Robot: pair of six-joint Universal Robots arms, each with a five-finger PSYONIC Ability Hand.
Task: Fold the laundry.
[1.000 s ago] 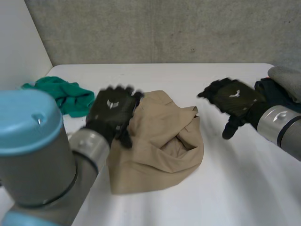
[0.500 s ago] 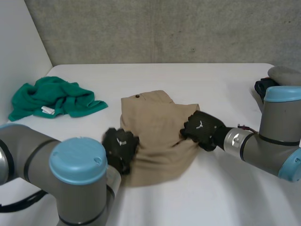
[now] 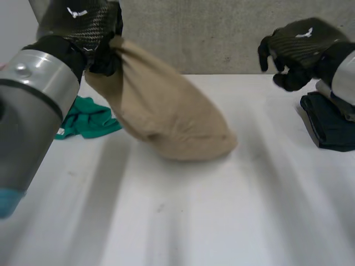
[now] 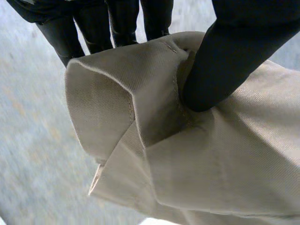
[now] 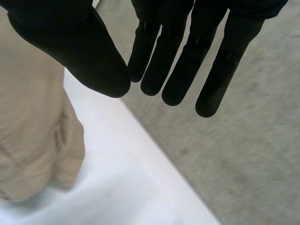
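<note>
A tan garment [image 3: 166, 116] hangs from my left hand [image 3: 83, 27], which is raised high over the table's left side. The garment's lower end hangs above the white table [image 3: 194, 221]. In the left wrist view the thumb [image 4: 229, 56] pinches a hemmed edge of the tan cloth [image 4: 187, 159] against the fingers. My right hand [image 3: 299, 47] is raised at the right, apart from the garment. Its fingers [image 5: 178, 47] are straight with nothing between them, and the tan cloth [image 5: 33, 140] hangs below it to one side.
A crumpled green cloth [image 3: 89, 119] lies on the table behind the hanging garment, at the left. A dark folded stack [image 3: 333, 124] sits at the table's right edge, under my right arm. A grey wall stands behind the table.
Both hands rose from the table. The left hand lifted the tan garment by an edge. The right hand moved up and to the right.
</note>
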